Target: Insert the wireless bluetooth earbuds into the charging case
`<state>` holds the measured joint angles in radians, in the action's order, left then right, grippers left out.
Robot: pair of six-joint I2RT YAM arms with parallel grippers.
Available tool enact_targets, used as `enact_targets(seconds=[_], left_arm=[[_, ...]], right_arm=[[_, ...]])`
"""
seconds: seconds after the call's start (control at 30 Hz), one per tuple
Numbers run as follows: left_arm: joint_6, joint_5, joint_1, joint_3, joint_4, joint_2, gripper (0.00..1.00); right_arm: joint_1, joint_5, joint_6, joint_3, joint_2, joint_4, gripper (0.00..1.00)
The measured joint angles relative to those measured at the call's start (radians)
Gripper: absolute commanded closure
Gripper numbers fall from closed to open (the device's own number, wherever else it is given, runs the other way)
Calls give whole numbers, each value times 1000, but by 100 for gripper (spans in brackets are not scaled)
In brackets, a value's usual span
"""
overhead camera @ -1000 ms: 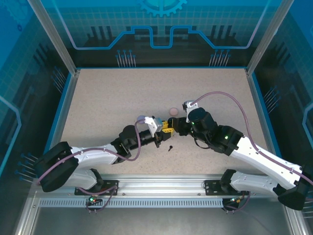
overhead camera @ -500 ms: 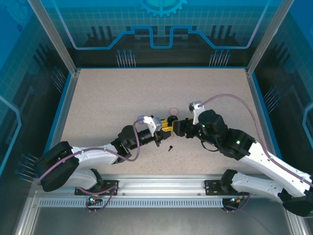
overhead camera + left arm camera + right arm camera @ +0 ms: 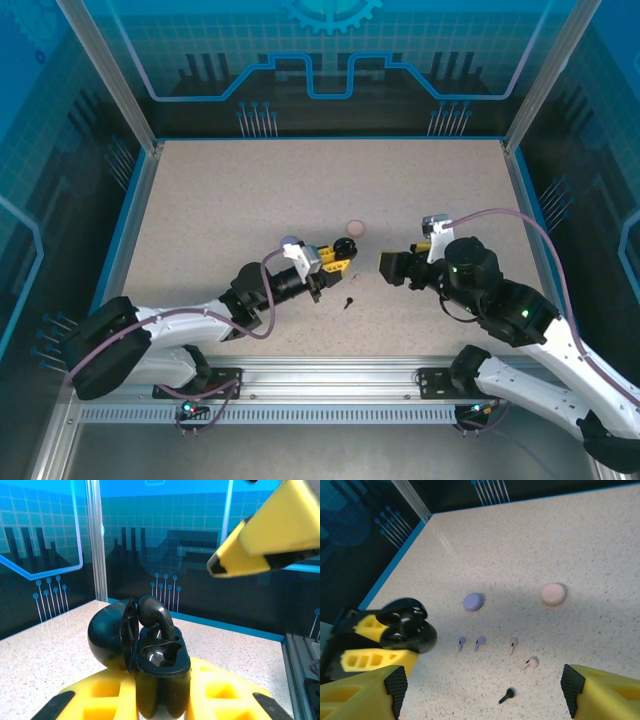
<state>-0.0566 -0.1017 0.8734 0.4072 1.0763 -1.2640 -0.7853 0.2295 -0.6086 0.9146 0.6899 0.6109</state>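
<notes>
on the left, the left gripper [image 3: 333, 258] has its yellow jaws pressed together on a black charging case [image 3: 150, 660], holding it upright above the table [image 3: 600, 555] with its lid [image 3: 107, 635] hinged open to the left. one black earbud [image 3: 157, 617] sits in the case's far socket, looking proud of it rather than fully sunk; the near socket is bare.

on the table just left of that, a round lilac case [image 3: 473, 601] lies far, with two lilac earbuds [image 3: 461, 643] near it. further right are two pink earbuds [image 3: 513, 645], a loose black earbud [image 3: 507, 695] nearest the arms, and a round pink case [image 3: 553, 593] on the far side.

on the right, the right gripper [image 3: 392, 267] hangs apart from the case, jaws spread wide and holding nothing.

risks from here: the seated bud may tip out if the case tilts. the loose black bud is tiny and lies flat, so a pinch could flick it away. the pink buds lie close by and could be knocked or picked by mistake.
</notes>
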Motion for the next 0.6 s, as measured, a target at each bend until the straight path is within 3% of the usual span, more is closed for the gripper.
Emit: enact_targets(seconds=[0.33, 0.6], left_arm=[[-75, -42, 0, -5, 6, 18, 100], [-77, -56, 0, -5, 6, 21, 100]], right_arm=[[16, -283, 23, 23, 84, -163, 16], [17, -380, 28, 69, 216, -203, 16]])
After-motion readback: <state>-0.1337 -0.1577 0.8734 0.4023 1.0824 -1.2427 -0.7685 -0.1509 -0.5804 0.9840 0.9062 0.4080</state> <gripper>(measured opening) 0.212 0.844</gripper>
